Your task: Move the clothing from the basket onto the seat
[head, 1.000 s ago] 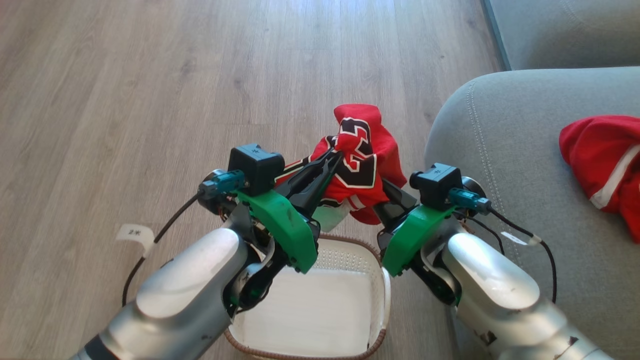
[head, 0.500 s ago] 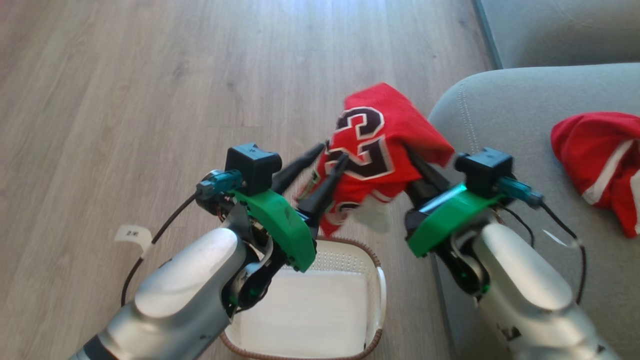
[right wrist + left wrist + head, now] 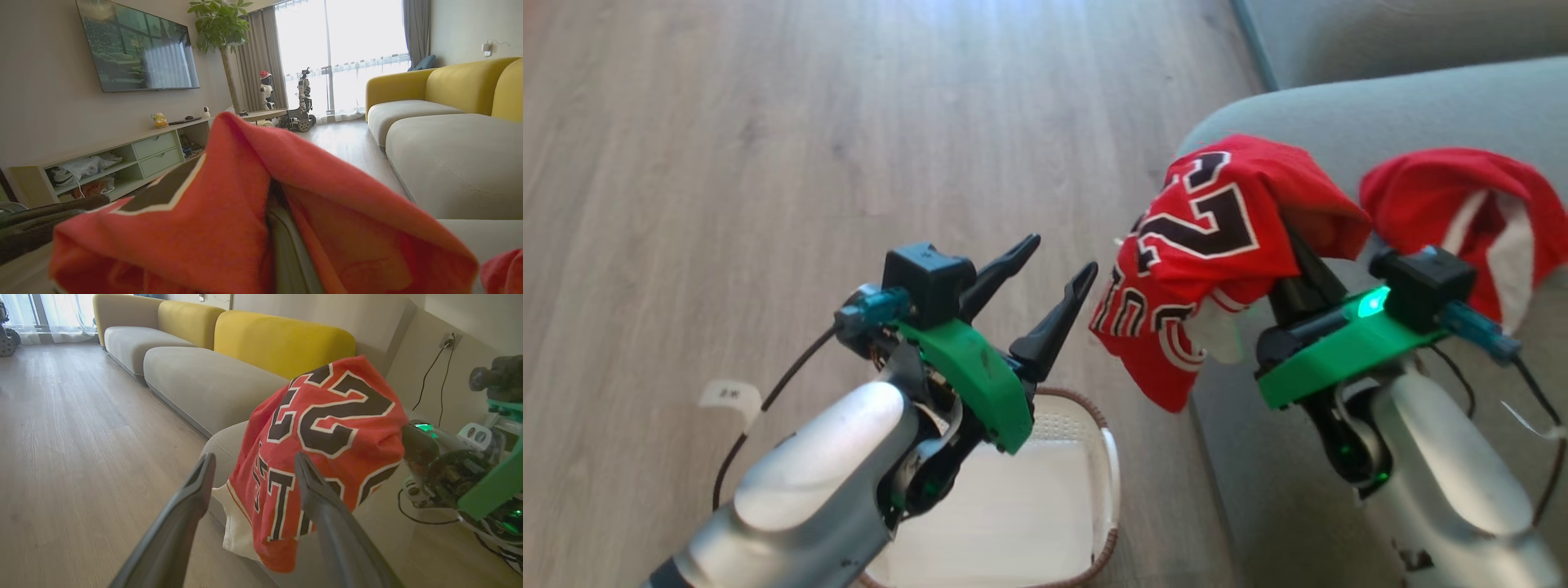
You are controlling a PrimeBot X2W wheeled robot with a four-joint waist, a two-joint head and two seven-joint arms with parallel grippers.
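Our left gripper [image 3: 1062, 255] [image 3: 254, 457] has its two long dark fingers spread wide, their tips apart from any cloth. Just off its right finger, not touching it, hangs the red jersey with a black-and-white number 23 and lettering [image 3: 1217, 237] [image 3: 327, 428] [image 3: 204, 228], draped over our right gripper [image 3: 1303, 273] [image 3: 282, 228] and drooping below it on the side towards the left gripper. In the right wrist view a single dark strip runs up the middle of a crease in the fabric, so we take the right fingers to be pressed together on the jersey, though the cloth covers most of them. Under the right gripper and its wrist lies the large grey fabric sofa cushion with rounded corners [image 3: 1339, 106] [image 3: 229, 445] [image 3: 461, 232], and the jersey's hanging end falls past the front edge of that seat. Beyond the right gripper, on its outer side, a second red garment with white panels [image 3: 1437, 188] [image 3: 502, 273] rests on the seat, close to the jersey. Below and behind the left gripper, under its green wrist housing, stands the oval white perforated plastic basket with a brown woven-look rim [image 3: 1107, 482], on the pale wood-plank floor [image 3: 768, 163] beside the seat's front.
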